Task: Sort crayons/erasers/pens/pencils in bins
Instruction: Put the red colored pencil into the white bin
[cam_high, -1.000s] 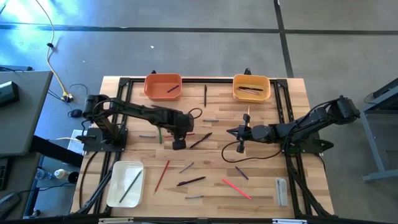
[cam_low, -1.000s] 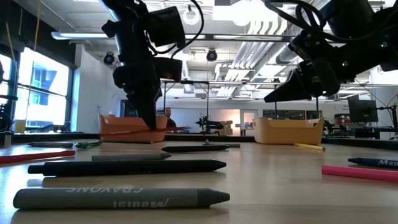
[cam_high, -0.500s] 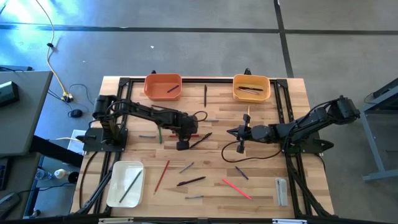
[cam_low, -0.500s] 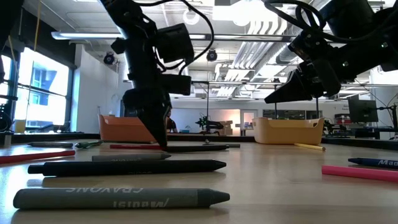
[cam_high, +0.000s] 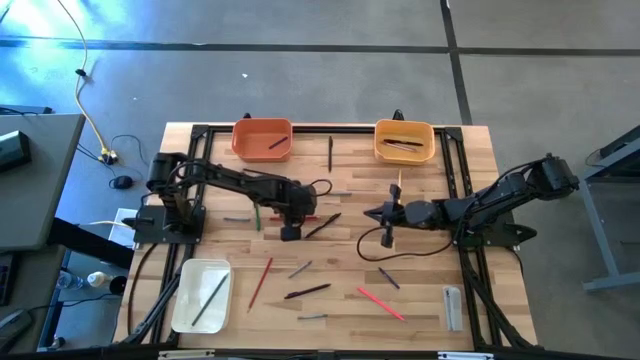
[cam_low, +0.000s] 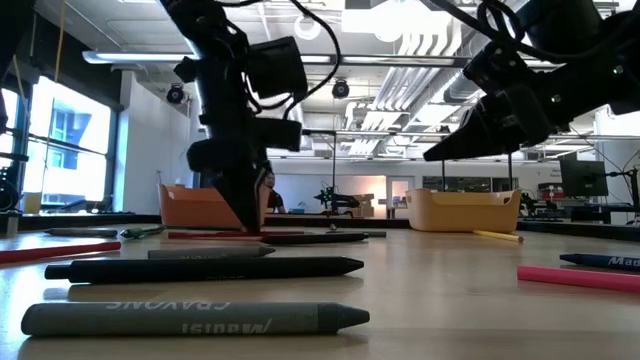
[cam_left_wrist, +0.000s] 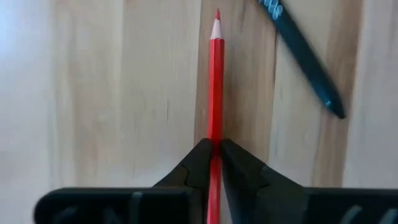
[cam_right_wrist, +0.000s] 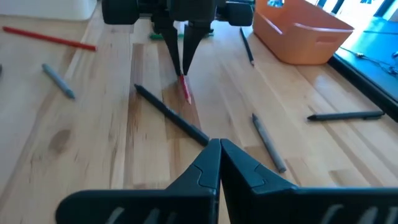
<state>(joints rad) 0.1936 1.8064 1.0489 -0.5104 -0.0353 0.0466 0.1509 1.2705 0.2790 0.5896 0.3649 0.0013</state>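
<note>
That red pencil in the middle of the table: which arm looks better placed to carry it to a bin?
The left. Its end effector is already shut on the red pencil at table level. The right end effector hangs shut and empty, away from the pencil.

red pencil (cam_left_wrist: 216, 93) flat on wood, hand-pinched.

**Left pincer down at a red pencil**

The left pincer (cam_low: 245, 215) reaches the worktop (cam_low: 440, 300) at a red pencil (cam_low: 205, 236), before the orange bin (cam_low: 190, 208). The right pincer (cam_low: 440, 152) hangs above. Grey crayons (cam_low: 195, 319) lie nearest.
</note>
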